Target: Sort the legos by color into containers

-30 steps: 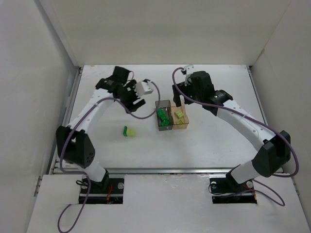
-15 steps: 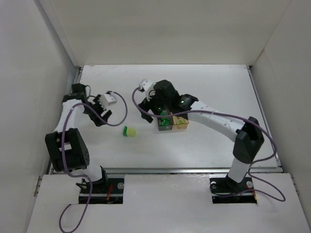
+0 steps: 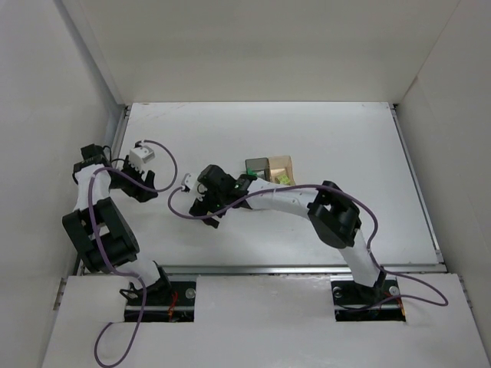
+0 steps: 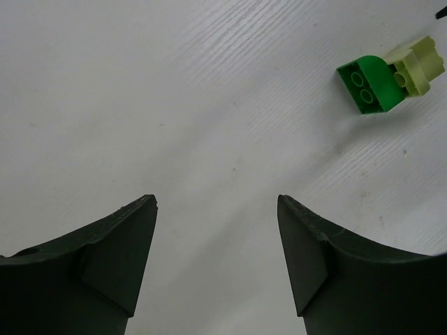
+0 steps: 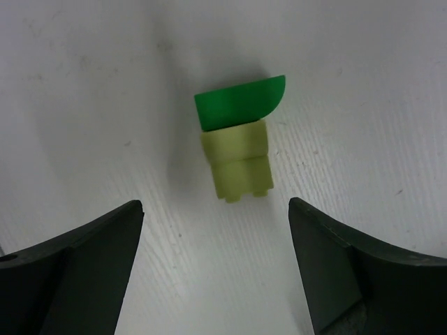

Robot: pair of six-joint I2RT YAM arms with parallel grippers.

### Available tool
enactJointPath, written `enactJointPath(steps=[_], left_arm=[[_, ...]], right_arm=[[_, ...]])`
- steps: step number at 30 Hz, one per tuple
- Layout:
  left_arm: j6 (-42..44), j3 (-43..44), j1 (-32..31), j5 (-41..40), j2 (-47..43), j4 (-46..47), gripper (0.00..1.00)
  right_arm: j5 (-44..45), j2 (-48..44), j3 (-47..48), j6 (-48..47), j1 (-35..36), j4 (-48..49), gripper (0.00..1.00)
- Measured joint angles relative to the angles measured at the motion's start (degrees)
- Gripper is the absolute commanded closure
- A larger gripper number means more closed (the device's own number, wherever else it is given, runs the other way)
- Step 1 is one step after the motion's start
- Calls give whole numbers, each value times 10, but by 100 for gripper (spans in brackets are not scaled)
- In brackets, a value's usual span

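A dark green lego (image 5: 237, 102) and a pale yellow-green lego (image 5: 237, 167) lie end to end, touching, on the white table. My right gripper (image 5: 215, 204) is open just above them, with the pair slightly ahead of its fingertips. In the top view my right gripper (image 3: 205, 208) covers them. They also show in the left wrist view, dark green (image 4: 367, 84) and pale (image 4: 417, 65), far from my open, empty left gripper (image 4: 216, 199), which sits at the left edge (image 3: 144, 186). The smoky grey container (image 3: 257, 165) and amber container (image 3: 282, 165) stand side by side; a pale lego (image 3: 282, 179) shows in the amber one.
My right arm (image 3: 284, 198) stretches across in front of the containers and hides their near halves. White walls close the table on the left, back and right. A purple cable (image 3: 178, 201) loops beside my right gripper.
My right arm has swung left from the containers and come down over the lego pair. My left arm has drawn back to the left edge of the table.
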Motion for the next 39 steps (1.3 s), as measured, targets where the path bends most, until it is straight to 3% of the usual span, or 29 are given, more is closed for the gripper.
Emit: enactJointPath(steps=[5,7,13,14,16,17,18,19,31,36,39], left_arm=[[-2,0,2,15,7,0,34],[-4,0,2,21,15,-3,34],[-2,0,2,33,25,-19,34],[0,0,2,35,25,-21,34],[3,0,2,38,25,-25,34],[5,0,2,38,25,-27,34],[10,0,2,39,25,-29,34],[15,0,2,39,25,-30,34],[77,-8,2,30,23,-38,34],[-23,31,-7,-13,23,41,33],[-129,57,-28,-66,17,117,33]], right_arm=[[8,38,39,4,-6,1,17],[13,44,40,5,-7,2,26],[21,59,40,7,-7,2,39],[23,60,40,7,-7,2,43],[24,60,40,9,-7,2,77],[23,60,40,6,-7,2,77],[23,60,40,10,-7,3,93],[23,60,40,9,-7,3,99],[36,48,32,10,-7,4,100],[72,-10,24,9,-9,5,100],[92,-52,24,9,-14,11,100]])
